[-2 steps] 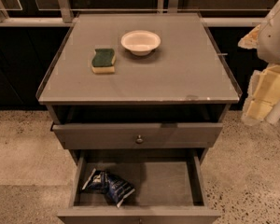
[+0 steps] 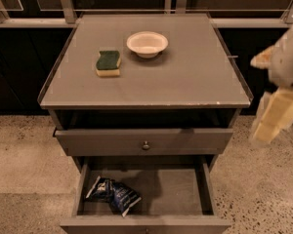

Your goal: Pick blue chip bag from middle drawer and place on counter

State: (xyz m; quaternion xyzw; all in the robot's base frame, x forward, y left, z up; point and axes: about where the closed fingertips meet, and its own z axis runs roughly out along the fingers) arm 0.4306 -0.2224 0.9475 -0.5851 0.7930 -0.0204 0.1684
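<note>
Hardly begun, by the look of things. Middle drawer (image 2: 167, 188) pulled open already. Blue chip bag (image 2: 112, 195) crumpled on its floor near the front-left corner, close to the left wall, untouched.

Hand (image 2: 276, 117) well off the right edge of the surface (image 2: 190, 79), hanging in the air beside the cabinet at about the level of that edge, well apart from the bag and carrying nothing visible. Impossible to tell whether its fingers are apart or together.

Left to do: reach down into the drawer, grasp the bag, lift it clear, set it on the surface.

Around: green-and-yellow sponge (image 2: 108, 63) toward the back-left corner of the surface, white bowl (image 2: 147, 43) just beside it near the middle of the back edge. Front half and right side free for the bag.

Possibly in the way: upper drawer front (image 2: 107, 141) with its small knob (image 2: 145, 145), overhanging the back of the open drawer. Approach probably best from above and in front.
</note>
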